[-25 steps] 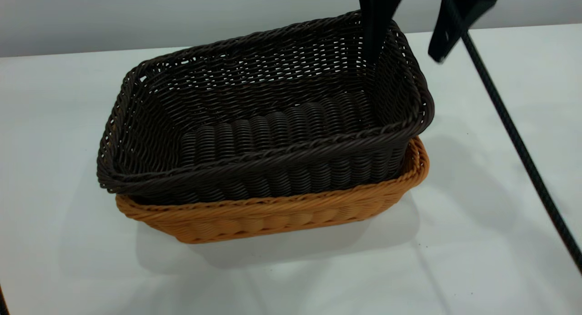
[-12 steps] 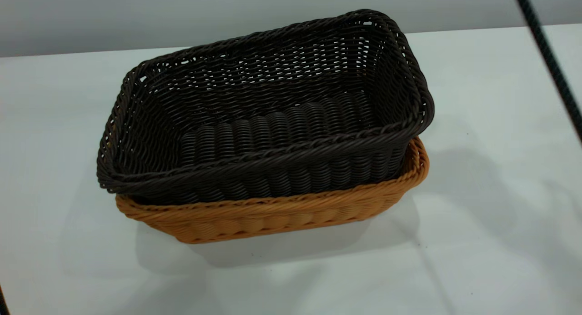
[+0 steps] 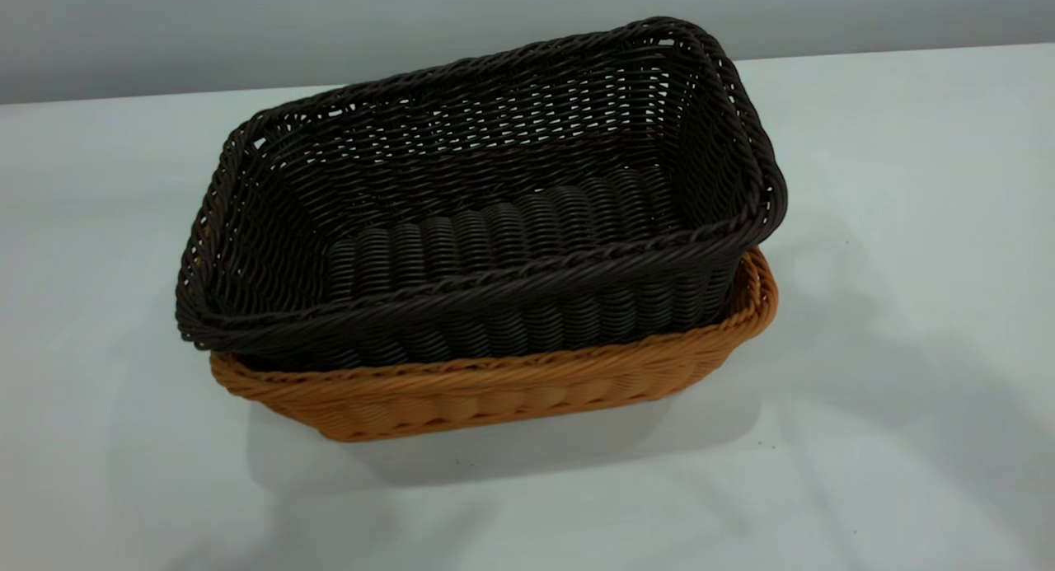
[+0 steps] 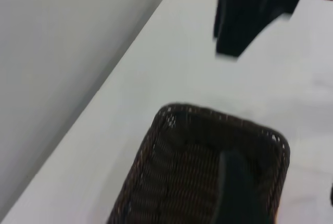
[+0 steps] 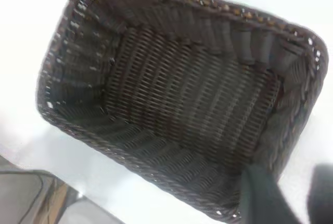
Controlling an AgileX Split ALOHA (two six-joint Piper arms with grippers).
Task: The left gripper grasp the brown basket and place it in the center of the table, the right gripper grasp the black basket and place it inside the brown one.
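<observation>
1. We read no brand or label on anything in view, but some white writing shows on a red object at the upper right of the left wrist picture
2. We see the black basket [image 3: 482,217] nested inside the brown basket [image 3: 494,394], around the middle of the exterior frame; only the brown one's near wall and right-hand corner show below the dark braided rim
3. We see the table [image 3: 907,348] as a plain white top with a few tiny dark specks and soft shadows beside the baskets, and a pale grey wall [image 3: 247,27] runs across the top of the frame
4. We find the right gripper [image 5: 291,198] at the lower right of its own wrist picture, above one corner of the black basket, its two dark fingers apart and holding nothing
5. We make out one finger of the left gripper [image 4: 237,193] over the black basket at the lower middle of its wrist picture; how far it is open we cannot tell
6. A dark gripper part hangs above the table at the upper right of that same picture
</observation>
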